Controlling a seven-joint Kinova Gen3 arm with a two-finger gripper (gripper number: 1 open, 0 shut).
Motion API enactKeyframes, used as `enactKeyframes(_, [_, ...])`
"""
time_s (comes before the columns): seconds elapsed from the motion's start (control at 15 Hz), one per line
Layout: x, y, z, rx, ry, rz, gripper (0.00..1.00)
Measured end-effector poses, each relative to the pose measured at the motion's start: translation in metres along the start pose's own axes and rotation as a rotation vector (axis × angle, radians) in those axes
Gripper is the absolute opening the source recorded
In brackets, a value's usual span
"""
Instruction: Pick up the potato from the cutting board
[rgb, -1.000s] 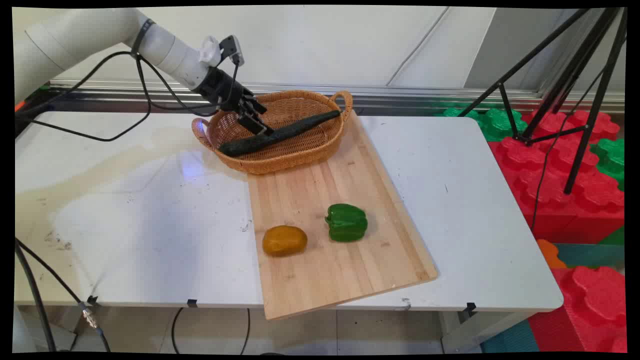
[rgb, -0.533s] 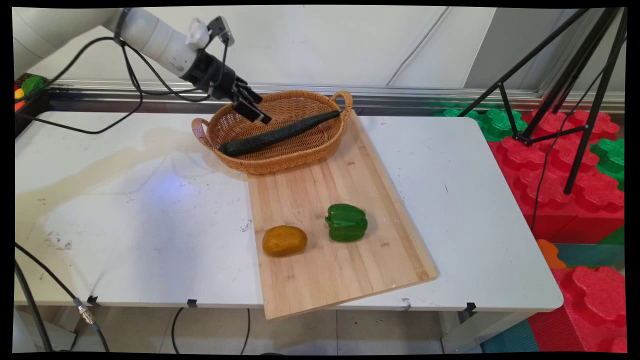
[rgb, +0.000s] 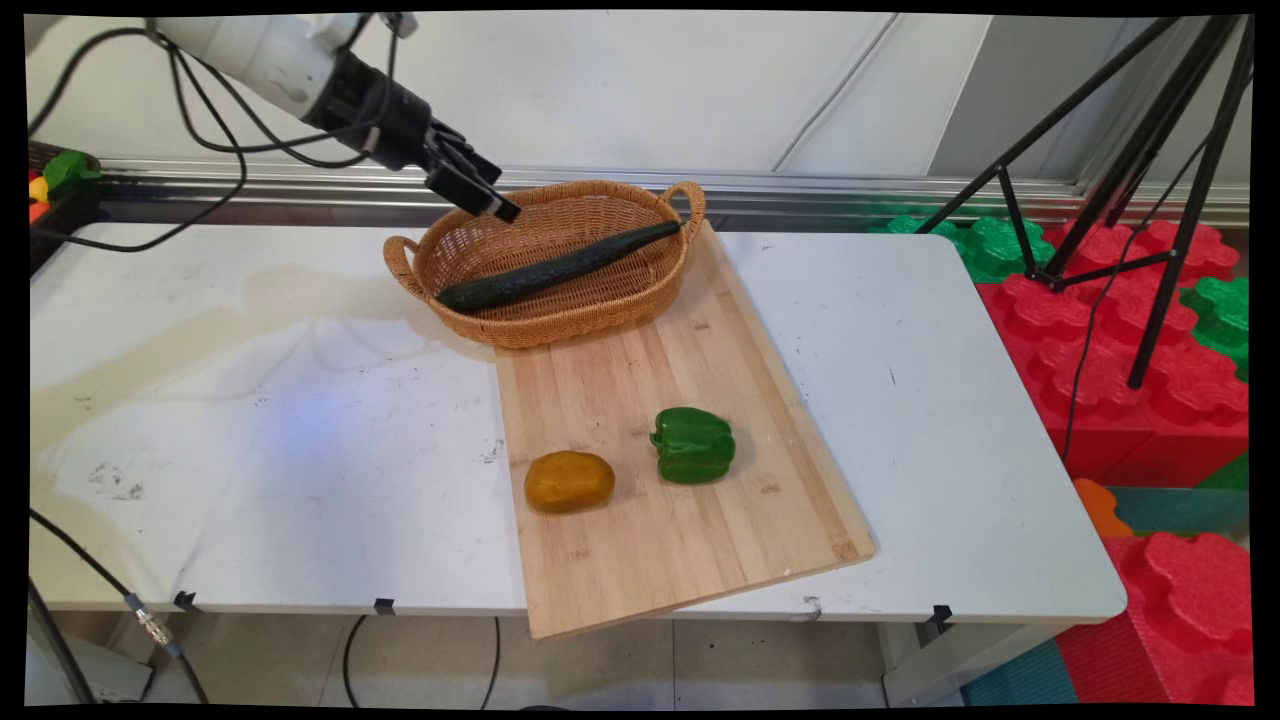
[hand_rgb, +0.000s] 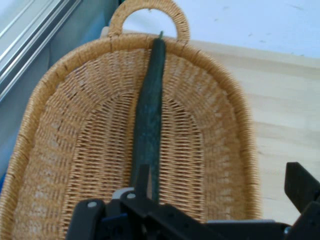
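End effector above the basket's rear left rim

We see the black end effector (rgb: 478, 192) hanging in the air just above the back left rim of the wicker basket (rgb: 590, 310), touching nothing; its fingers stand wide open. A long dark cucumber (rgb: 555, 267) lies slantwise in the basket, its far tip resting on the rim by the right handle. The basket sits at the far end of a wooden cutting board (rgb: 670, 540) on the white worktop (rgb: 250, 450). Nearer us on the board lie a yellow-brown potato (rgb: 569, 481) and, just beside it, a green bell pepper (rgb: 693, 445).
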Motion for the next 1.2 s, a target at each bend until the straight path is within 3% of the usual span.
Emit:
enactKeyframes(0.47, [-0.005, 0.031, -0.049, -0.042, 0.018, -0.016, 1.0])
enactKeyframes(0.93, [-0.008, 0.049, -0.078, -0.078, 0.03, -0.022, 1.0])
enactKeyframes(1.2, [-0.005, 0.064, -0.078, -0.141, 0.007, 0.032, 1.0])
